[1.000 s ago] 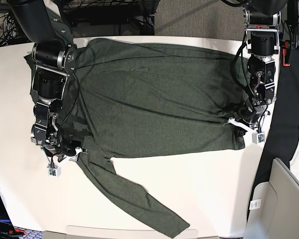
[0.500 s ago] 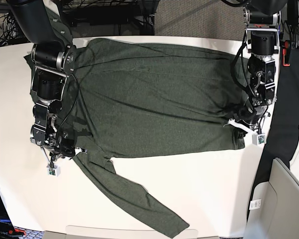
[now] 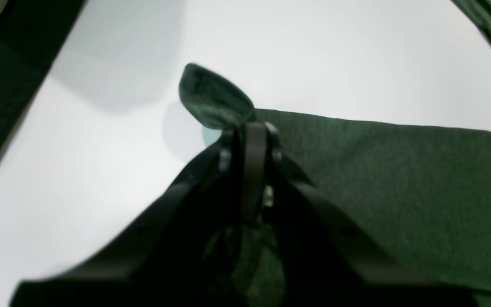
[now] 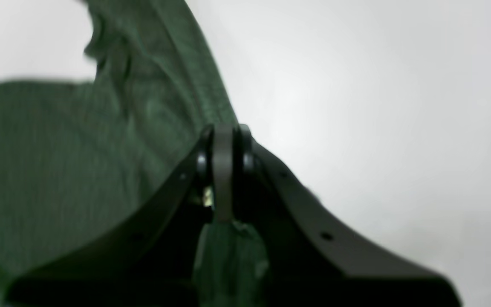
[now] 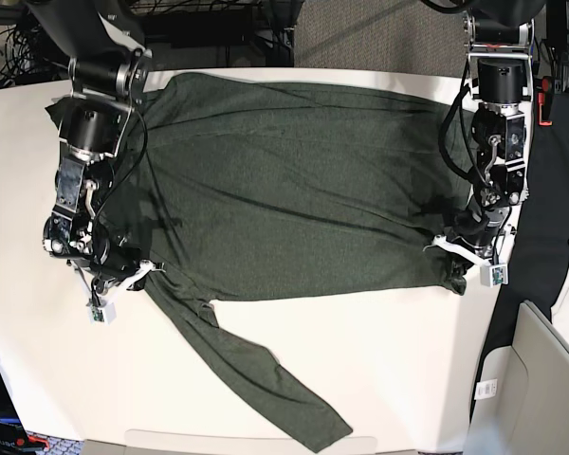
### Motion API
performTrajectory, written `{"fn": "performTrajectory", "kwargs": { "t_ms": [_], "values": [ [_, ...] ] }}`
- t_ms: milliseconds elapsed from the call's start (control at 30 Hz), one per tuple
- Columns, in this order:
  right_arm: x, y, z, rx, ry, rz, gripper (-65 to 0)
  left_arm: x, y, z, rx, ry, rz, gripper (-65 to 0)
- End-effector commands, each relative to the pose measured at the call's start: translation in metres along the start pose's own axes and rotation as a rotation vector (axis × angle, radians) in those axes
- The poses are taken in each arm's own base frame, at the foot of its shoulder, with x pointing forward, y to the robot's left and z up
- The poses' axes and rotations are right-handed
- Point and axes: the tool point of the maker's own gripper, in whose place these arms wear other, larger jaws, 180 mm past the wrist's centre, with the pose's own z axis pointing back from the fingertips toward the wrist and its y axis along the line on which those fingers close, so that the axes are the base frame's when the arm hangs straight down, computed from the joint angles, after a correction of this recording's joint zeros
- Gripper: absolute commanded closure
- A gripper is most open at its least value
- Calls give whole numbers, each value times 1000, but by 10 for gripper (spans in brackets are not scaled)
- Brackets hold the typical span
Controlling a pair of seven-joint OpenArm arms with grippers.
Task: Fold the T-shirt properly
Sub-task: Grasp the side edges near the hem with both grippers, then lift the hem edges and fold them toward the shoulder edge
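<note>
Trailing toward the near edge of the white worktop [image 5: 379,341], one long sleeve [image 5: 251,374] of the T-shirt [image 5: 284,190] runs diagonally away from the body, which lies spread flat across the middle and far part of the surface. At the near corners of that body both hands are clamped: the right hand [image 5: 133,272] pinches the fabric near the armpit where the sleeve starts, and the left hand [image 5: 452,256] pinches the hem corner, a small flap [image 3: 211,98] of cloth poking out past its closed fingertips. Both wrist views show the jaws pressed together with green knit between them. The step looks like the start of the first fold, the near edge gripped at both ends. Next, both hands probably need to lift evenly and carry that edge toward the far side, keeping the cloth taut so it does not bunch.
</note>
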Motion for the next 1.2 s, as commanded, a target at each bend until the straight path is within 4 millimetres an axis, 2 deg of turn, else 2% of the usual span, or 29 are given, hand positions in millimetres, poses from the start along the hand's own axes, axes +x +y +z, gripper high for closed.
{"fn": "performTrajectory", "kwargs": {
  "t_ms": [0, 100, 267, 367, 467, 533, 700, 867, 933, 1100, 1167],
  "values": [
    [22, -2, 11, -4, -61, 19, -5, 30, -1, 3, -10, -81, -15, 0],
    [17, 0, 23, 2, -72, 20, -5, 33, -8, 9, -26, -101, -28, 0],
    [18, 1, 31, 1, -75, 40, -5, 36, -13, 14, -39, -116, -38, 0],
    [21, 7, 44, 8, -70, 59, -5, 36, -17, 19, -47, -122, -46, 0],
    [14, 13, 52, 39, -86, 45, -5, 46, -9, 29, -29, -159, -37, 0],
    [8, 11, 58, 44, -90, 44, -5, 49, -2, 36, -14, -174, -30, 0],
    [-14, 21, 71, 108, -97, 11, -5, 52, 10, 49, 14, -199, -22, 0],
    [-30, 12, 89, 137, -118, -54, -5, 47, 11, 55, 17, -195, -26, 0],
    [-34, 2, 99, 138, -130, -80, -5, 45, 12, 56, 18, -192, -26, 0],
    [-41, -9, 111, 140, -135, -103, -5, 35, 14, 57, 22, -172, -26, 0],
    [-41, -7, 115, 140, -138, -91, -5, 26, 16, 59, 27, -153, -25, 0]
  ]
}}
